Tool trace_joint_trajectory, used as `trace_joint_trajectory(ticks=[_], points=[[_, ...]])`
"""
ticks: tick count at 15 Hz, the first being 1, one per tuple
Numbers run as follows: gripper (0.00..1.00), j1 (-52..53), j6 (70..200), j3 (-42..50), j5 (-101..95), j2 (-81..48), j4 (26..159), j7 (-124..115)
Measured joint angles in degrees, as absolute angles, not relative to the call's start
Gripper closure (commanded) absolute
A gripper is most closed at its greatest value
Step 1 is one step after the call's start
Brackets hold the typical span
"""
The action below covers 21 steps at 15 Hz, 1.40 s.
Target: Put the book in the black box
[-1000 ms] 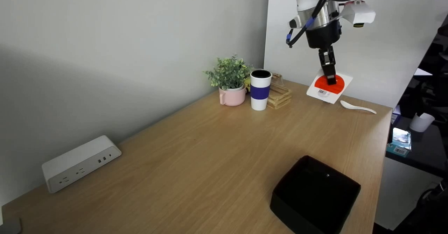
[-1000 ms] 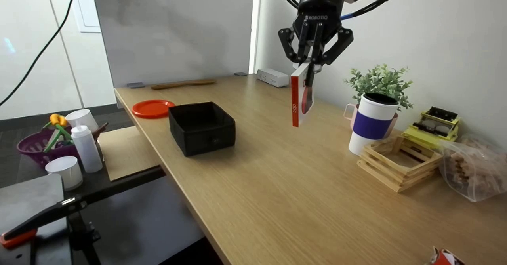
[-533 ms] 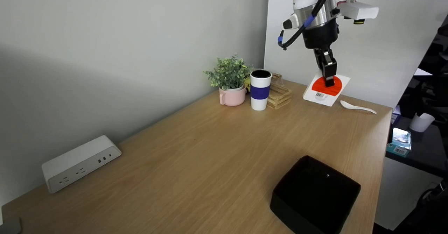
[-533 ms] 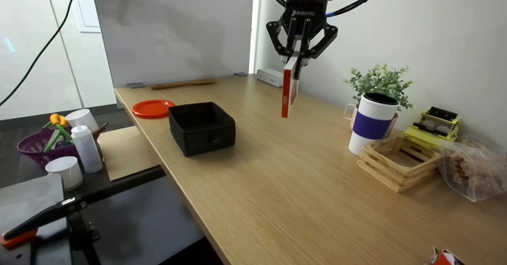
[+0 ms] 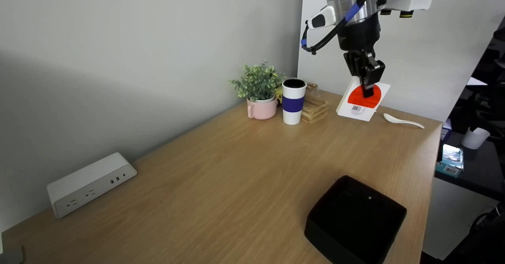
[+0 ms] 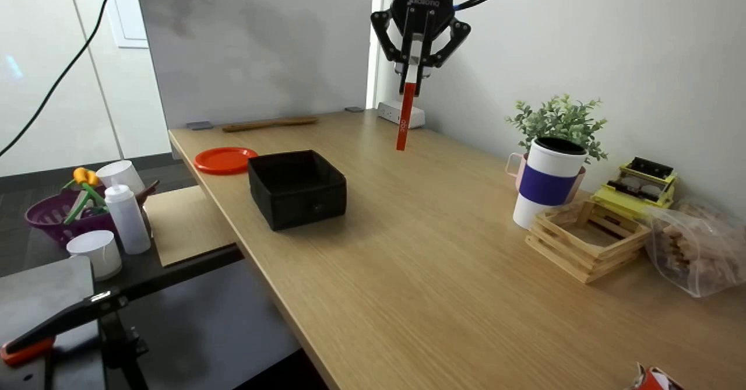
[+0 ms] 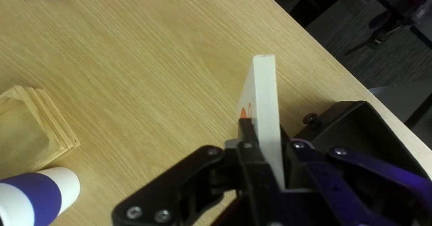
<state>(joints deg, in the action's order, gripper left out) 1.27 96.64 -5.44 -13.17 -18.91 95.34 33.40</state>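
My gripper (image 6: 409, 90) is shut on the book (image 6: 405, 116), pinching its two covers. In an exterior view the book appears edge-on, its red spine hanging down above the table. Its white cover with the red-orange mark (image 5: 355, 100) faces the camera in an exterior view, partly behind a finger. From the wrist, the white page edge of the book (image 7: 265, 84) rises between the fingers. The black box (image 6: 312, 206) stands on the table, its top uncovered, to the left of and below the held book there. In the wrist view the box (image 7: 364, 131) lies right of the gripper, partly covered by it.
A white-and-blue mug (image 6: 545, 186), a wooden crate (image 6: 588, 244) and a potted plant (image 5: 258, 82) stand along the wall. A red plate (image 6: 224, 160) lies beyond the box, near the table edge. Elsewhere are a power strip (image 5: 92, 185) and a white spoon (image 5: 402, 120).
With the book in it, my gripper has moved left and upward in an exterior view, towards the box's side. The book has turned from showing its cover to spine-on there. The box has stayed put.
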Motion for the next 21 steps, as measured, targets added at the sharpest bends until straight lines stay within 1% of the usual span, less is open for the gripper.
trace_joint_trajectory(ticks=[5, 13, 14, 18, 19, 21], points=[[0.96, 1.60, 96.72, -7.18, -10.50, -18.98, 95.34, 37.82], [0.96, 1.60, 97.21, -7.83, 2.72, -20.25, 95.31, 39.35], [0.86, 1.60, 97.54, -7.83, 2.78, -20.42, 95.32, 39.01], [0.86, 1.61, 97.82, -7.54, 0.27, -21.03, 95.33, 38.14], [0.96, 1.61, 97.88, -7.54, 0.25, -21.15, 95.33, 38.12], [0.96, 1.58, 97.95, -7.54, 0.40, -21.29, 95.32, 38.10]])
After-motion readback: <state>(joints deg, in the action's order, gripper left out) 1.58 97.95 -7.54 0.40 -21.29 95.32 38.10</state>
